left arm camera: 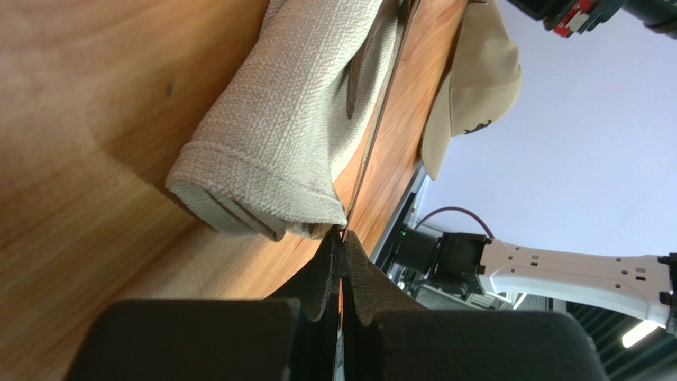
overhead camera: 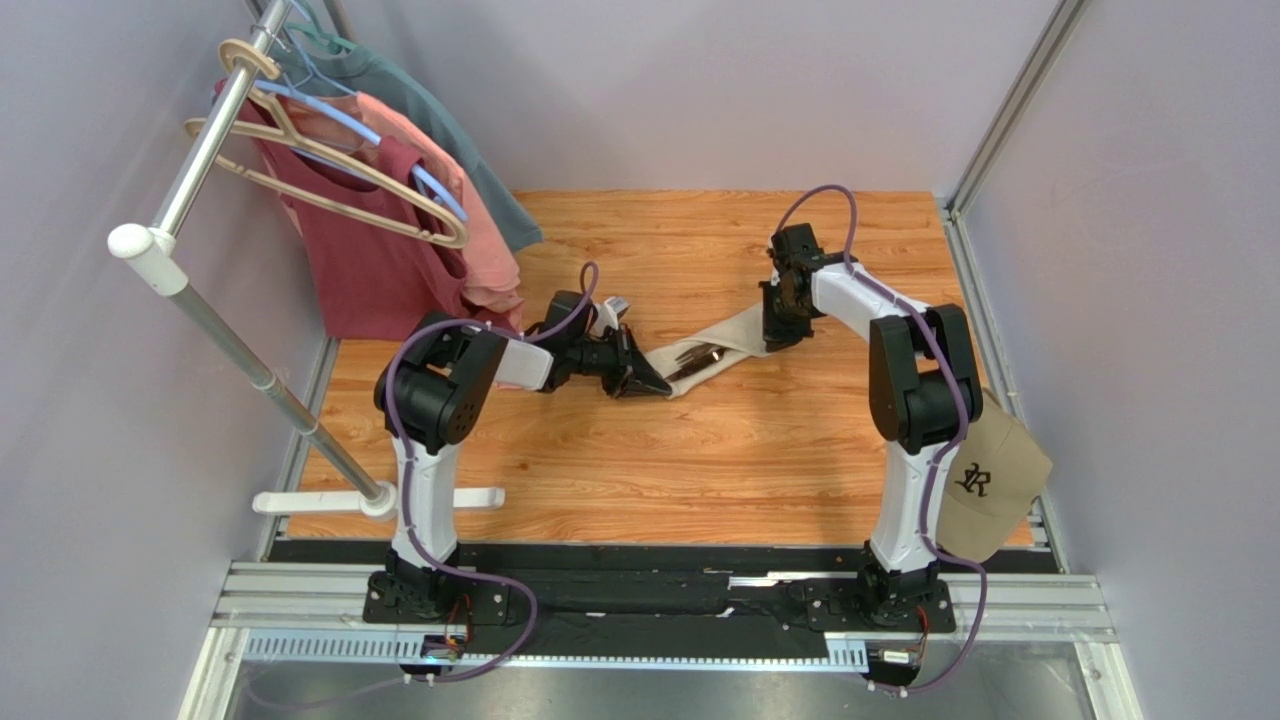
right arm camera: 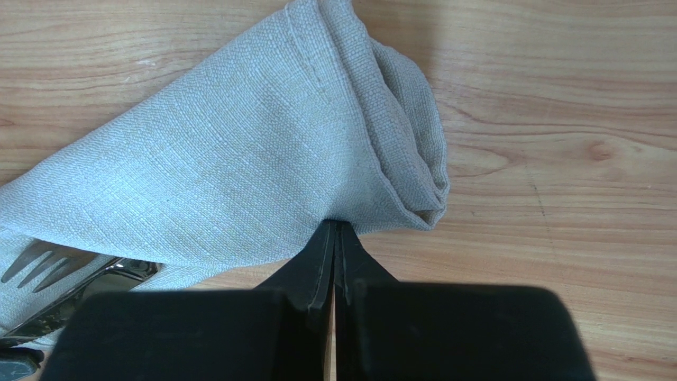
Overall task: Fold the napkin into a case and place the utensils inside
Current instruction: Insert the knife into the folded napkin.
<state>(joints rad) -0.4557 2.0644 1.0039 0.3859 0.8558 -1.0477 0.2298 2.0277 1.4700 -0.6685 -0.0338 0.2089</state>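
Note:
The beige napkin (overhead camera: 736,342) lies folded into a narrow case across the middle of the wooden table, stretched between both grippers. Dark utensils (overhead camera: 699,359) poke out of its open side. In the right wrist view, fork tines (right arm camera: 40,262) show at the cloth's lower left. My left gripper (overhead camera: 657,386) is shut at the napkin's (left arm camera: 294,127) rolled left end. A thin dark metal edge, seemingly the knife (left arm camera: 381,111), runs into the left gripper's (left arm camera: 343,235) tips. My right gripper (overhead camera: 781,327) is shut, and its (right arm camera: 337,226) tips pinch the hem of the napkin's (right arm camera: 238,159) right end.
A tan cap (overhead camera: 992,473) with a dark logo sits at the table's right edge, behind the right arm. Red and pink shirts (overhead camera: 406,225) hang from a rack (overhead camera: 226,345) at the far left, close to the left arm. Bare wood (overhead camera: 676,465) lies in front of the napkin.

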